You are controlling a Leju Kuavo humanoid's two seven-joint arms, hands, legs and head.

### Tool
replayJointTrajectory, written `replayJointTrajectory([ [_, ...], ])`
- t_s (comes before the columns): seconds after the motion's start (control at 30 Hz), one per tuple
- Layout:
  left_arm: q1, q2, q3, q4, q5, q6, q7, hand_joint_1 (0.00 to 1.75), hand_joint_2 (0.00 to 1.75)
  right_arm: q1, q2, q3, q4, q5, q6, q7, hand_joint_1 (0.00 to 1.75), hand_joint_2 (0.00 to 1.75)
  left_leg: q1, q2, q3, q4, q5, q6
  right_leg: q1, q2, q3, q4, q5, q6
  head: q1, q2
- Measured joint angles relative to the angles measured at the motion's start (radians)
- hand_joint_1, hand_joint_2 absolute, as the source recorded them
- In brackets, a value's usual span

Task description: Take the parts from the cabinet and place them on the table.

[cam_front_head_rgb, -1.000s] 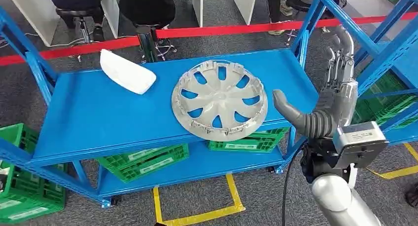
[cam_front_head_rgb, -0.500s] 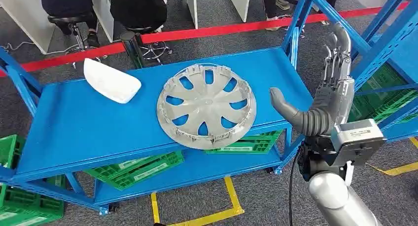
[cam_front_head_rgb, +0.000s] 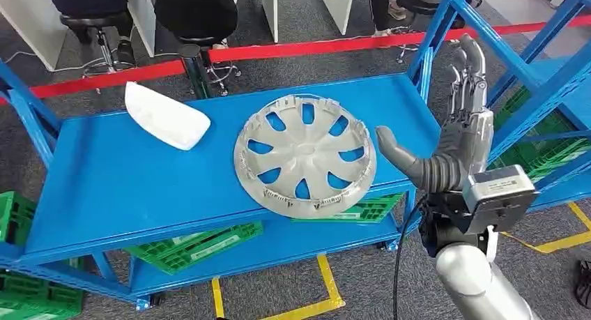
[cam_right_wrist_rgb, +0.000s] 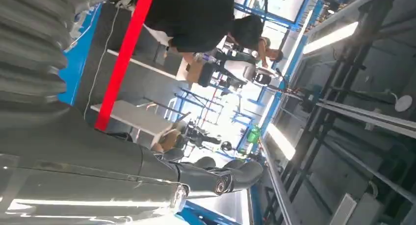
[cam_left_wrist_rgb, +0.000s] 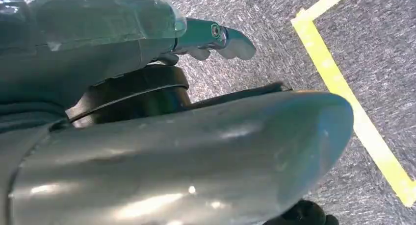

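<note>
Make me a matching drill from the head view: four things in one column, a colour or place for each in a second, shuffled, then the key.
Things
1. wheel cover
2. white part
3. green crates
4. right robot hand

Places and colours
A. on the lower shelf
B. silver, lying at the shelf's front edge
C. raised beside the shelf's right end, holding nothing
D. near the shelf's back left

Pairs: 1-B, 2-D, 3-A, 4-C

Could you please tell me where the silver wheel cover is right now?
In the head view, the wheel cover lies flat on the blue shelf, right of the white part, overhanging the front edge beside the right hand.
</note>
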Motion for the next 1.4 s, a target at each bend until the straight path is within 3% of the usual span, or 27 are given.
replayJointTrajectory([
  [0.2,0.0,0.0,0.0,0.0,0.002,0.0,0.0,0.0,0.0,-0.001,0.0,0.001,0.0,-0.009,0.021,0.017,0.0,1.75,-0.004,0.001,0.0,0.0,-0.001,0.003,-0.003,0.0,0.001,-0.003,0.002,0.011,0.009,0.0],
  [0.27,0.0,0.0,0.0,0.0,0.005,0.0,0.0,0.0,0.0,-0.005,0.0,0.003,0.003,-0.023,0.065,0.059,0.0,1.75,-0.004,0.002,0.0,0.001,-0.001,0.004,-0.003,0.0,0.001,-0.004,0.002,0.021,0.009,0.0],
  [0.33,0.0,0.0,0.0,0.0,0.008,0.0,0.0,0.0,0.0,-0.01,0.0,0.01,0.01,-0.007,0.124,0.101,0.0,1.75,-0.004,0.003,0.0,0.001,-0.001,0.004,-0.003,0.0,0.001,-0.004,0.001,0.022,0.008,0.0],
  [0.43,0.0,0.0,0.0,0.001,0.008,-0.006,0.0,0.0,0.0,-0.042,-0.001,0.051,0.034,0.034,0.323,0.189,0.0,1.75,-0.003,0.008,0.002,0.0,-0.001,0.004,-0.002,0.001,0.0,-0.003,0.001,0.022,0.007,0.0],
  [0.47,-0.001,0.0,0.0,0.002,0.005,-0.009,0.0,0.0,0.0,-0.053,-0.003,0.077,0.053,0.058,0.425,0.233,0.0,1.75,-0.002,0.01,0.003,0.0,-0.001,0.004,-0.001,0.001,0.0,-0.003,0.001,0.022,0.005,0.0],
  [0.53,-0.001,0.0,0.0,0.003,-0.002,-0.013,0.0,0.0,0.0,-0.07,-0.007,0.131,0.093,0.086,0.543,0.304,0.0,1.75,-0.001,0.01,0.003,-0.001,-0.001,0.003,-0.001,0.001,0.001,-0.002,0.001,0.022,0.005,0.0],
  [0.67,-0.001,0.0,0.0,0.003,-0.011,-0.016,0.003,0.0,0.0,-0.11,-0.011,0.212,0.174,0.103,0.627,0.341,0.0,1.75,-0.001,0.012,0.004,-0.001,0.0,0.003,0.0,0.002,0.0,0.0,0.001,0.022,0.005,0.0],
  [0.83,-0.005,0.0,-0.001,0.005,-0.024,-0.026,0.014,0.0,0.0,-0.196,-0.027,0.327,0.28,0.141,0.842,0.427,0.0,1.75,-0.001,0.014,0.004,-0.001,-0.001,0.003,0.0,0.003,0.0,0.0,0.001,0.021,0.005,0.0],
  [1.0,-0.007,0.0,-0.002,0.005,-0.027,-0.029,0.019,0.0,0.0,-0.259,-0.034,0.427,0.384,0.188,0.907,0.449,0.0,1.75,-0.001,0.014,0.004,-0.001,-0.001,0.003,-0.001,0.004,0.0,0.0,0.001,0.021,0.006,0.0],
  [1.13,-0.008,0.0,-0.002,0.005,-0.025,-0.029,0.018,0.0,0.0,-0.339,-0.034,0.509,0.474,0.328,0.998,0.475,0.0,1.75,-0.001,0.014,0.005,-0.001,-0.001,0.003,-0.001,0.005,0.0,0.0,0.001,0.021,0.006,0.0],
  [1.4,-0.008,0.0,-0.002,0.005,-0.021,-0.029,0.018,0.0,0.0,-0.444,-0.046,0.574,0.664,0.385,1.011,0.459,0.0,1.75,-0.001,0.009,0.005,-0.001,-0.001,0.003,-0.001,0.004,0.0,0.0,0.001,0.021,0.005,0.0],
])
